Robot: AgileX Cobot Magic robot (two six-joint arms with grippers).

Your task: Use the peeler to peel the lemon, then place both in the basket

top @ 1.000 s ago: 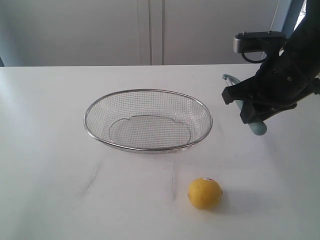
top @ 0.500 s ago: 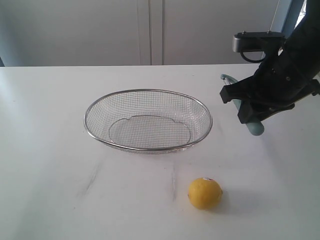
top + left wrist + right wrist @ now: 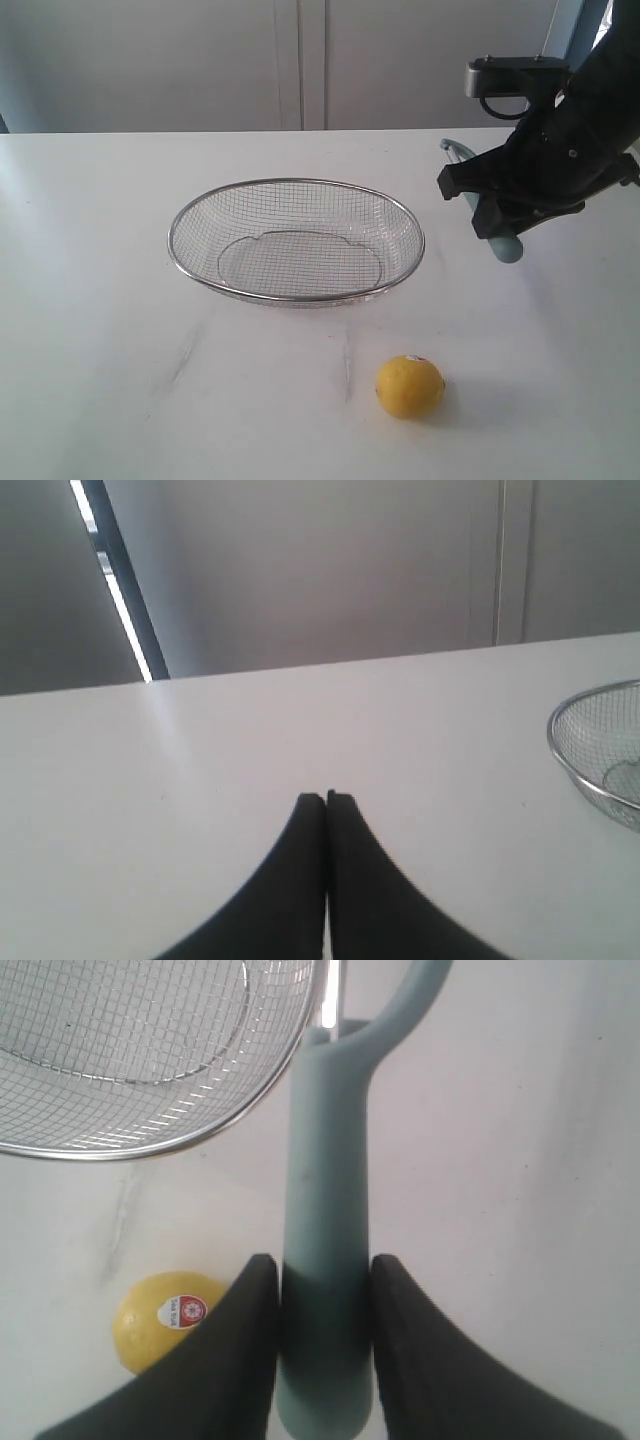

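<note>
The yellow lemon point(image 3: 409, 386) with its red-and-white sticker lies on the white table near the front, right of centre; it also shows in the right wrist view point(image 3: 165, 1317). My right gripper point(image 3: 323, 1265) is shut on the pale teal handle of the peeler point(image 3: 325, 1210), holding it above the table to the right of the basket point(image 3: 296, 240). In the exterior view the peeler point(image 3: 506, 246) pokes out below the black gripper point(image 3: 495, 212), its head showing above it, at the upper left. My left gripper point(image 3: 326, 798) is shut and empty over bare table, with the basket rim point(image 3: 560, 750) off to one side.
The silver wire-mesh basket sits mid-table and holds nothing. A pale wall and cabinet doors point(image 3: 300, 60) stand behind the table's far edge. White tabletop point(image 3: 120, 330) stretches left of the basket and lemon.
My right gripper with the peeler has hardly moved. The lemon and basket have not moved.
</note>
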